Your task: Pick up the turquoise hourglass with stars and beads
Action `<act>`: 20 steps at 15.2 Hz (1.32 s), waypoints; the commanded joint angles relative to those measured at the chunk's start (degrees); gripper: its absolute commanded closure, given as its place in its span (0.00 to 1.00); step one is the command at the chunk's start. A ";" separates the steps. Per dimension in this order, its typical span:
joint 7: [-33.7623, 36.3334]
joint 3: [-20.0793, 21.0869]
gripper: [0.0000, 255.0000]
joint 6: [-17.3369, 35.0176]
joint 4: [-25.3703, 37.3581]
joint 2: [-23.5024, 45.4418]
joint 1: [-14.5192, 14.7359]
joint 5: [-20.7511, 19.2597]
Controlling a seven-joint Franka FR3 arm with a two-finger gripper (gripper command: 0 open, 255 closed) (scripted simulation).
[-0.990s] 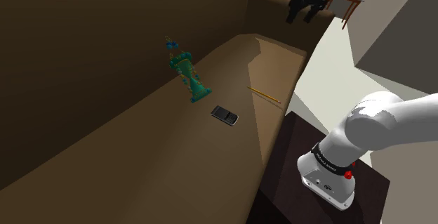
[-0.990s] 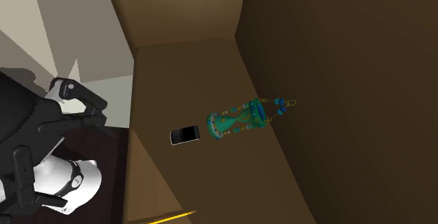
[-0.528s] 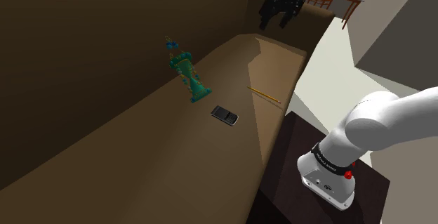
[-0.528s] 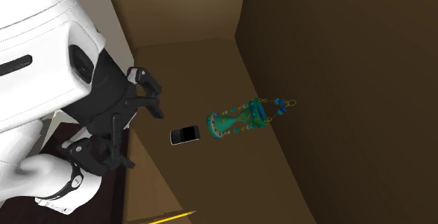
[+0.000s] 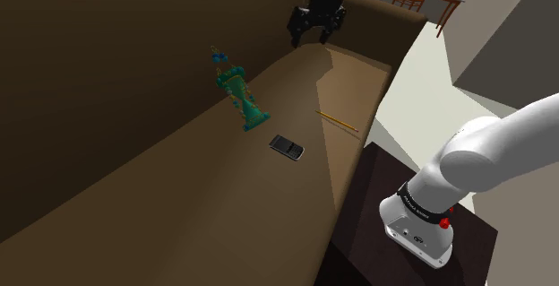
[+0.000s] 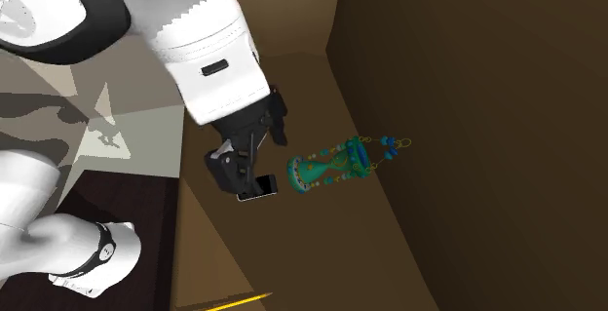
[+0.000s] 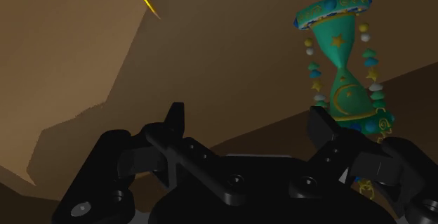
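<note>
Nothing is grasped yet — the pincer (image 5: 311,35) hangs in the air, its fingers spread and empty. The turquoise hourglass (image 5: 240,100) rests untouched on the brown surface (image 5: 179,195), close to the back wall. Approach, closing and lift all remain, I judge.

A brown couch seat (image 5: 179,205) carries three things, with its backrest rising along one long side. The turquoise hourglass (image 5: 240,100), with gold stars and strings of beads, sits ahead of the tool (image 5: 310,40), on the side of one finger, its beaded end reaching to the backrest. A small dark phone (image 5: 287,147) lies flat on the seat just beside the hourglass's wide end, farther from the backrest. A yellow pencil (image 5: 337,121) lies near the seat's front edge, well apart from both, off toward the tool's other finger.
</note>
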 commanded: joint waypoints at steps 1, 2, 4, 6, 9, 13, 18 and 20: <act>3.64 2.58 0.00 1.89 2.09 3.95 -0.25 -1.58; 5.29 3.67 0.00 2.70 3.18 5.93 -0.43 -2.60; 8.74 5.80 0.00 4.06 5.62 10.06 -0.79 -5.02; 12.37 7.79 0.00 5.00 8.43 14.42 -1.03 -7.94; 18.00 10.21 0.00 5.55 13.39 21.41 -0.80 -13.18; 25.12 11.85 0.00 4.59 21.41 31.36 1.18 -20.94; 31.59 11.25 0.00 1.38 33.84 44.15 6.29 -29.64; 32.93 10.54 0.00 0.01 38.65 48.44 8.45 -31.97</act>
